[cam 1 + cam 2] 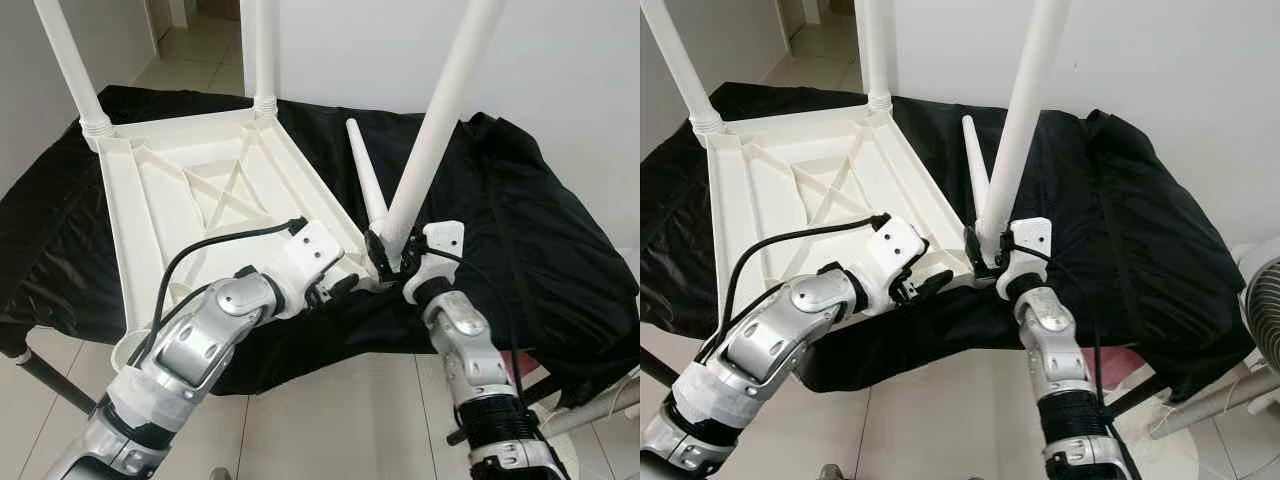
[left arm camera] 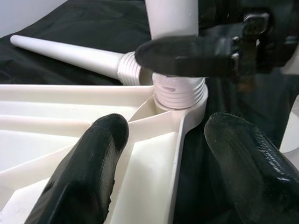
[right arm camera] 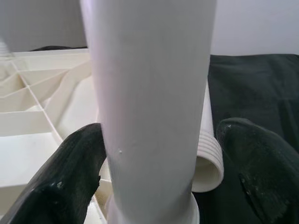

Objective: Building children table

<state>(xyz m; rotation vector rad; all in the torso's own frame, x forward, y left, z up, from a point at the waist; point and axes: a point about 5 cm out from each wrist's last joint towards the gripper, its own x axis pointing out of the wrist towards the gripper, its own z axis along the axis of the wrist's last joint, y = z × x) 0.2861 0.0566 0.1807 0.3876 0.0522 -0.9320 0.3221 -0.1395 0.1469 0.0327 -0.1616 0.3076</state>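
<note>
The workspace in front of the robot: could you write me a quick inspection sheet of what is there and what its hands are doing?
Surface: black cloth over a table.
Job's things: white tabletop upside down; two legs upright in far corners; third leg at near corner socket, tilted; fourth leg lying loose on cloth.
Clutter: nothing seen.
Grippers: right gripper around third leg's base, one finger off it; left gripper open, straddling tabletop edge by that socket.
Cables: black cable along left arm.
Surroundings: white wall, tiled floor.
</note>
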